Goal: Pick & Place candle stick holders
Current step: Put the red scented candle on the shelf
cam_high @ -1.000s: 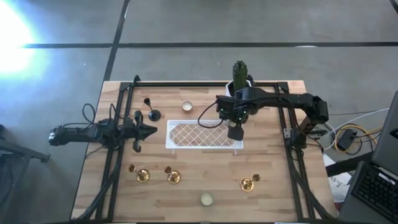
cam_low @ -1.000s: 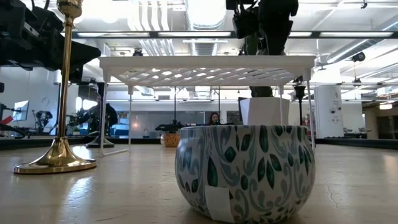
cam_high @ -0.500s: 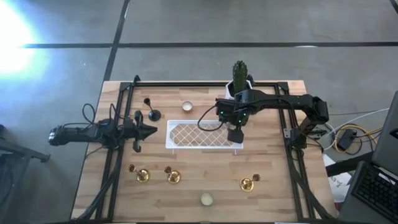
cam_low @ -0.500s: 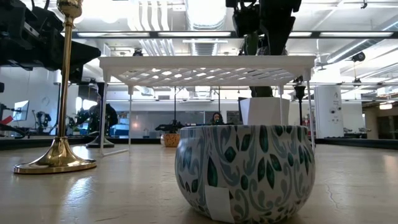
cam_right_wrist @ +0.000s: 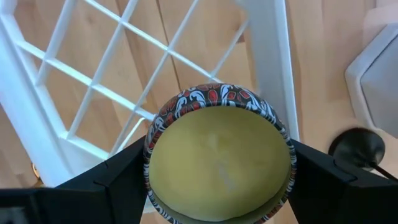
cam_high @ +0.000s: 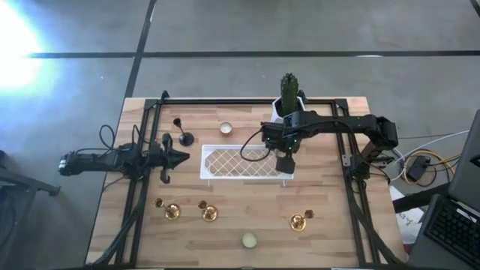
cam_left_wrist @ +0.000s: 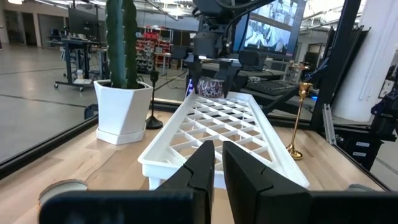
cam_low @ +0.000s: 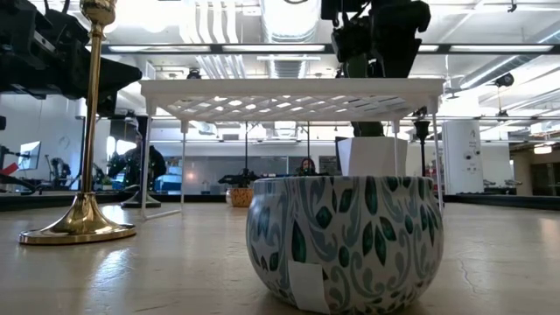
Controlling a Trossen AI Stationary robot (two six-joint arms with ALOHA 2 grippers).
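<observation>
**Patterned candle tin held over the white rack**

Right tool (cam_right_wrist: pixel 217 180) is what I see at work: it hangs over the right end of the white lattice rack (cam_high: pixel 244 163), near the middle of the surface (cam_high: pixel 330 240), its fingers (cam_right_wrist: pixel 102 180) clamped on either side of a round candle tin (cam_right_wrist: pixel 219 158) with a red, black and white patterned rim and pale wax inside. My left tool (cam_left_wrist: pixel 214 174) waits raised near the left edge, pointing at the rack, fingers narrow with a slim gap and nothing between them.

Three gold candle stick holders (cam_high: pixel 172 212) stand toward the front, two left of centre and one toward the right. One black holder (cam_high: pixel 185 138) stands near the rear left, just beside the left tool; another shows by the cactus pot (cam_left_wrist: pixel 123 109).
</observation>
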